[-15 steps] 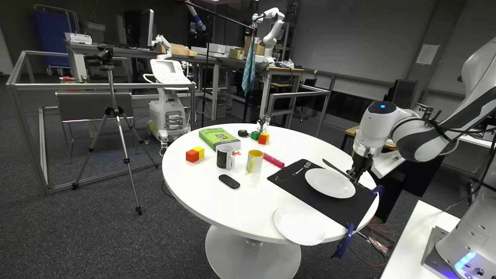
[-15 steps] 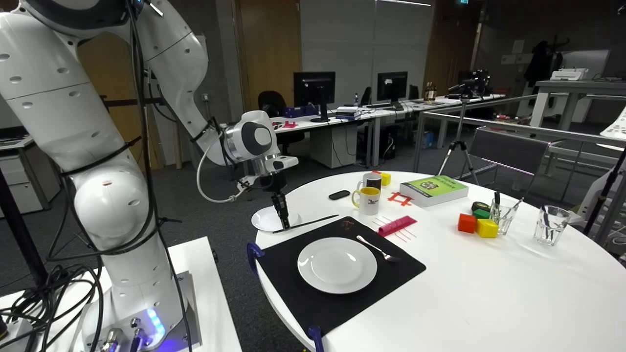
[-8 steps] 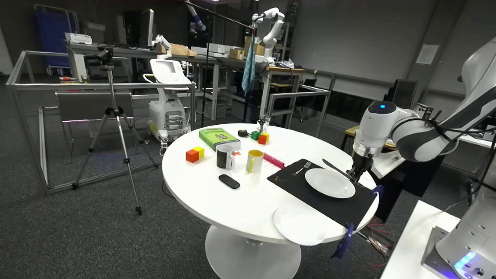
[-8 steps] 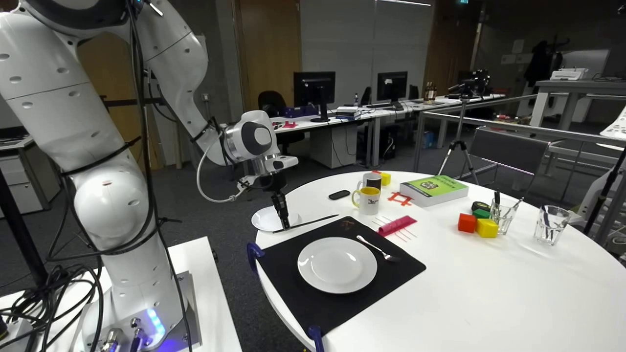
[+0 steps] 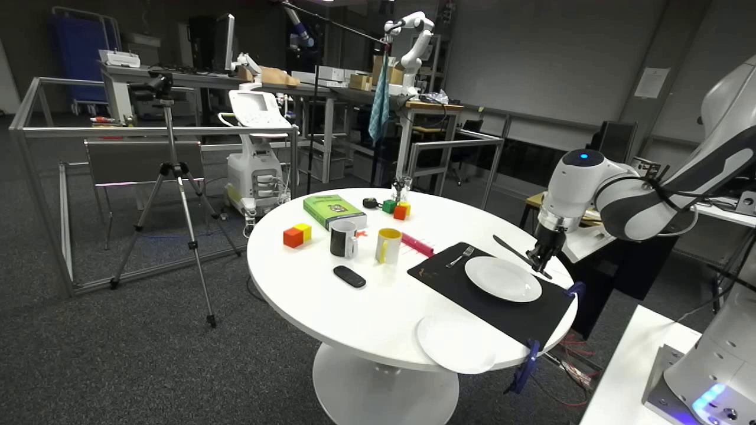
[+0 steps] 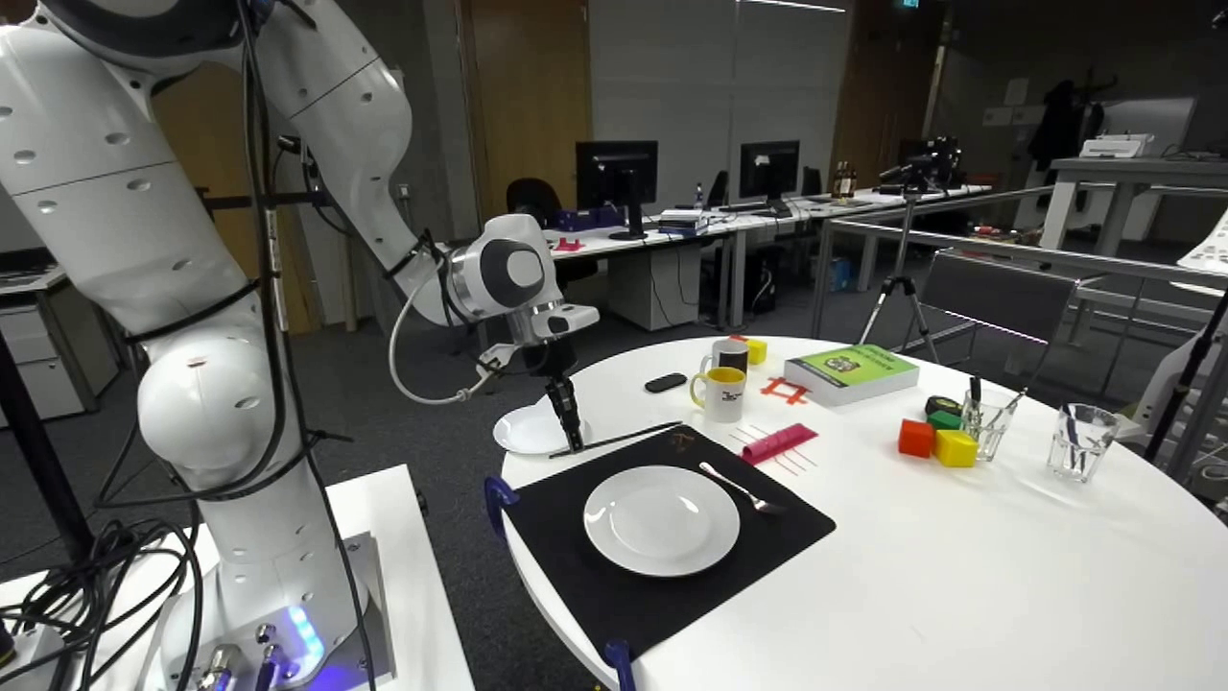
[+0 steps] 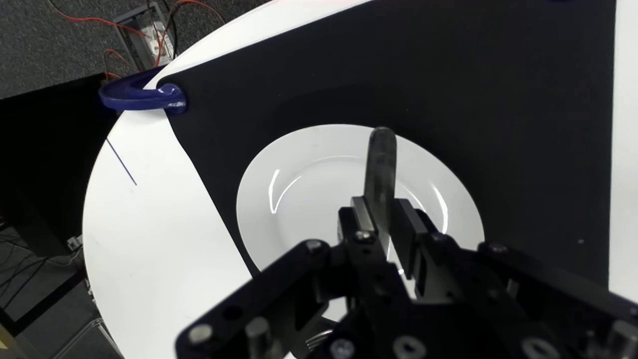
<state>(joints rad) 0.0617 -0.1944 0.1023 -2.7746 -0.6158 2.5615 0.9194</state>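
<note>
Carries dark table knife (image 6: 633,436) slightly right of earlier spot in an exterior view | pinches it off-centre in nearly closed gripper (image 6: 576,447) | hangs above black placemat (image 6: 628,609) | could pivot onto white plate (image 6: 662,521) through slipping grip

Gripper (image 7: 381,214) is black; table knife (image 7: 382,164) reads silver-grey in wrist view, near-black in both exterior views. Plates (image 6: 662,523) are plain white. Placemat (image 7: 523,124) is black, small orange-brown squiggle (image 6: 681,440). Clamps (image 7: 139,102) dark blue, fork (image 6: 737,485) silver. Yellow-handled mug (image 6: 726,396) is white, yellow inside; other mug (image 5: 339,241) black-and-white. Book cover (image 6: 868,363) green. Cubes (image 6: 916,438) red, yellow, green. Roll (image 6: 779,443) pink. Tabletop (image 6: 1007,557) white.
</note>
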